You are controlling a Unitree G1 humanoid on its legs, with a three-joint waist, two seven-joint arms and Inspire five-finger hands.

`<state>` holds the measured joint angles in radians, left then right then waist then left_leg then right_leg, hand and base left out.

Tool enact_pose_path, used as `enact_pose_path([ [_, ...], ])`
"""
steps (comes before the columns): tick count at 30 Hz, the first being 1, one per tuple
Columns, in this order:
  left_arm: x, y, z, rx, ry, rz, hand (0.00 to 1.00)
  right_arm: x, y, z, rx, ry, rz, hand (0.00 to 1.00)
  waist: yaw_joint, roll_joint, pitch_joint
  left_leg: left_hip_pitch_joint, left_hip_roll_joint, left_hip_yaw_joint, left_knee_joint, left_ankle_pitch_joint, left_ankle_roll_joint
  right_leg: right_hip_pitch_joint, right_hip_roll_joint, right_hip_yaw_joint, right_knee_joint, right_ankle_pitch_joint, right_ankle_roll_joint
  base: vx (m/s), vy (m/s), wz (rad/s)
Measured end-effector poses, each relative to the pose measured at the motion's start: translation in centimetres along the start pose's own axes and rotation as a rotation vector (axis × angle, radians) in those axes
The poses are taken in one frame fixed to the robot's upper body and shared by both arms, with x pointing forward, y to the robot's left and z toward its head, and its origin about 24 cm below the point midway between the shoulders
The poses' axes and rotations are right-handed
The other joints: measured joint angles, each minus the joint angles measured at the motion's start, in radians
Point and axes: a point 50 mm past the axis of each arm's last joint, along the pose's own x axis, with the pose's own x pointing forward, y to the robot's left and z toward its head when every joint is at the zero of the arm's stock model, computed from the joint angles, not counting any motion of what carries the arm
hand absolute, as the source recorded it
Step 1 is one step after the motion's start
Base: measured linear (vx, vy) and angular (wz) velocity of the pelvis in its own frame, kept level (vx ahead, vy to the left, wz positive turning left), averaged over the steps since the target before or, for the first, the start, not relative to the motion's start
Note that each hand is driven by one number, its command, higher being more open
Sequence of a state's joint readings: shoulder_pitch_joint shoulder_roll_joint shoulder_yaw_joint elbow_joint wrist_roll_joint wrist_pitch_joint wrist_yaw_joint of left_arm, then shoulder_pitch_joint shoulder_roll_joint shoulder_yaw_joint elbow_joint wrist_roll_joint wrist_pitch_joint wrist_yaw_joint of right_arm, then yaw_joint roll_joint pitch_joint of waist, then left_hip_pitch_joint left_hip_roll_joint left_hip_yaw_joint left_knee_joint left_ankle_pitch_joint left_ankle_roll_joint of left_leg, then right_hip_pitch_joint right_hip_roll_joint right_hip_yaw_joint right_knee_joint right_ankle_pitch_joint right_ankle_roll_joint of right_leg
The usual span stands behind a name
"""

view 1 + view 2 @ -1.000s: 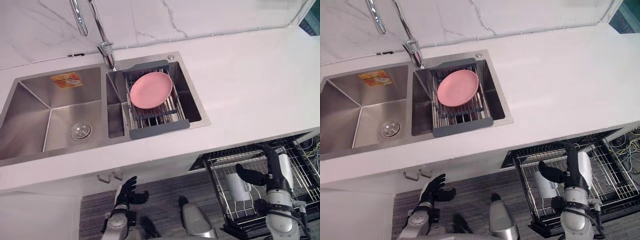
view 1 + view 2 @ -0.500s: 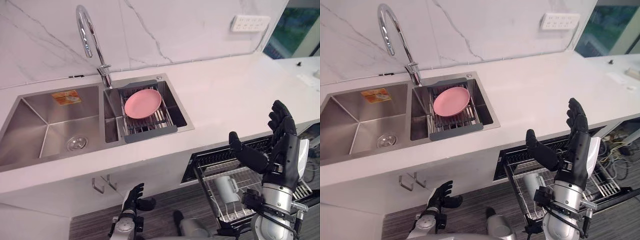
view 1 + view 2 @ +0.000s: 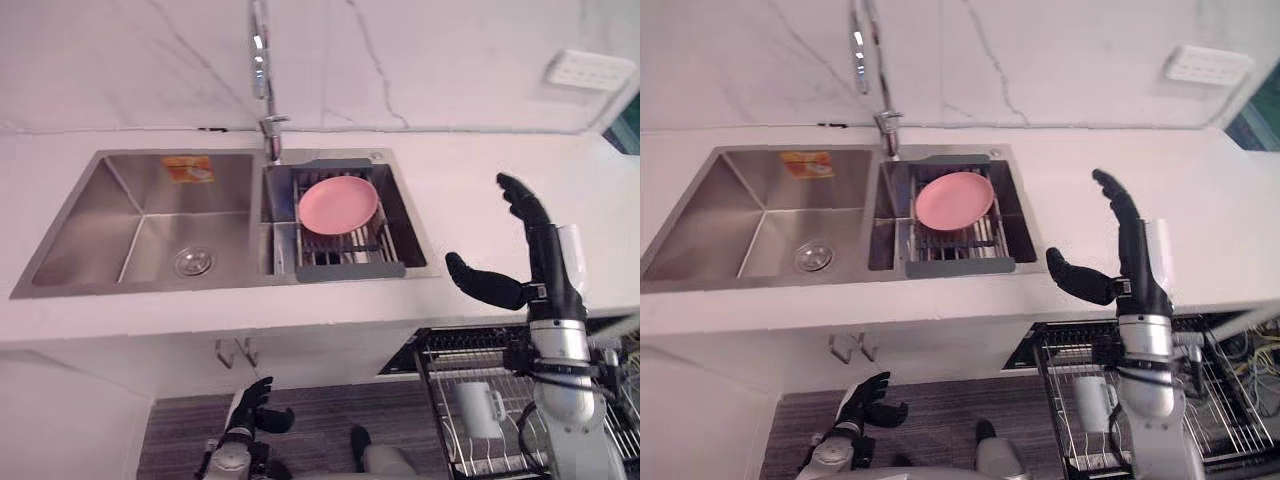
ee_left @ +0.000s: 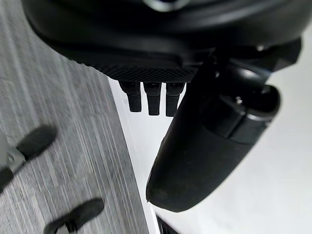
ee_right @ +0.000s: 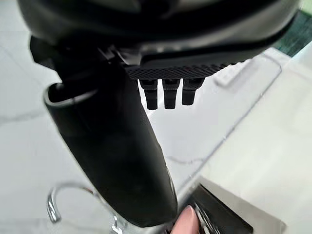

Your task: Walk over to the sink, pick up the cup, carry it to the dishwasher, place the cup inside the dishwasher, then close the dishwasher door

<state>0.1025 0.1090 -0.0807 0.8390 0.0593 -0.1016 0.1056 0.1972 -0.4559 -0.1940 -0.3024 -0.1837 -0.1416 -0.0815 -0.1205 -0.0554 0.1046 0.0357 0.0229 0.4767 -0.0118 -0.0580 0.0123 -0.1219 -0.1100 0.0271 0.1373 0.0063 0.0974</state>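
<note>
Down in the pulled-out wire dishwasher rack (image 3: 432, 395) lies the white handled cup (image 3: 480, 408). Above the white counter (image 3: 450, 190), the right hand (image 3: 538, 262) is spread wide and empty. The left hand (image 3: 255, 405) hangs low, fingers relaxed.

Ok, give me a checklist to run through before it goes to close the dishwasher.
1. Cup inside the dishwasher rack: ok.
2. Right hand open and empty: ok, raised over the counter edge.
3. Left hand open and empty: ok, hanging low.
4. Rack pushed in: not ok, it is pulled out.
5. Way clear for closing: cannot tell.
</note>
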Motion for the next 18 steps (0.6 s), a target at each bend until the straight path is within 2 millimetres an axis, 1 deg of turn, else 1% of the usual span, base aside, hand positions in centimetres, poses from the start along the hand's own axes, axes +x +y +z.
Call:
enact_pose_path([
  [1,-0.1,0.5,-0.1,-0.007,-0.002,0.015,0.90,0.6,-0.2,-0.6,-0.021,0.011,0.025,0.90,0.002,0.000,0.005,0.000,-0.004,-0.010,-0.010,0.010,0.003,0.000,-0.004,-0.011,-0.002,0.000,0.000,0.09,-0.010,0.34],
  [4,-0.4,1.2,-0.8,-0.015,0.015,0.032,0.90,2.3,-1.0,-1.4,-0.067,0.020,0.074,0.90,0.012,0.007,0.014,-0.001,-0.011,-0.028,-0.021,0.014,0.006,0.006,-0.011,-0.031,-0.006,-0.002,0.001,0.05,-0.002,0.20],
  [7,-0.6,1.1,-1.3,-0.015,0.027,0.022,0.90,3.7,-1.3,-1.4,-0.113,0.003,0.119,0.90,0.015,0.016,0.020,-0.001,-0.016,-0.049,-0.024,0.016,0.008,0.018,-0.016,-0.048,-0.015,-0.003,0.000,0.03,-0.002,0.19],
  [9,-0.7,1.0,-1.3,-0.017,0.026,0.017,0.90,4.4,-1.0,-1.2,-0.136,-0.013,0.161,0.90,0.020,0.021,0.023,-0.002,-0.018,-0.059,-0.027,0.018,0.009,0.021,-0.020,-0.059,-0.017,-0.006,0.001,0.02,-0.009,0.17],
  [14,-0.7,0.8,-1.1,-0.023,0.013,0.011,0.90,5.7,0.6,-1.0,-0.148,-0.043,0.251,0.90,0.029,0.036,0.032,-0.003,-0.021,-0.087,-0.057,0.044,0.009,0.024,-0.022,-0.090,-0.020,-0.010,-0.001,0.01,-0.019,0.17],
  [16,-0.7,0.7,-1.1,-0.023,0.012,0.010,0.90,6.2,0.9,-1.1,-0.148,-0.040,0.262,0.90,0.032,0.037,0.033,-0.004,-0.020,-0.094,-0.058,0.047,0.008,0.025,-0.021,-0.095,-0.020,-0.010,-0.002,0.02,-0.027,0.14],
  [18,-0.7,0.6,-1.2,-0.024,0.013,0.006,0.90,6.4,0.8,-1.3,-0.154,-0.032,0.258,0.90,0.031,0.040,0.034,-0.008,-0.021,-0.110,-0.057,0.051,0.005,0.028,-0.019,-0.111,-0.019,-0.015,0.000,0.02,-0.030,0.18],
])
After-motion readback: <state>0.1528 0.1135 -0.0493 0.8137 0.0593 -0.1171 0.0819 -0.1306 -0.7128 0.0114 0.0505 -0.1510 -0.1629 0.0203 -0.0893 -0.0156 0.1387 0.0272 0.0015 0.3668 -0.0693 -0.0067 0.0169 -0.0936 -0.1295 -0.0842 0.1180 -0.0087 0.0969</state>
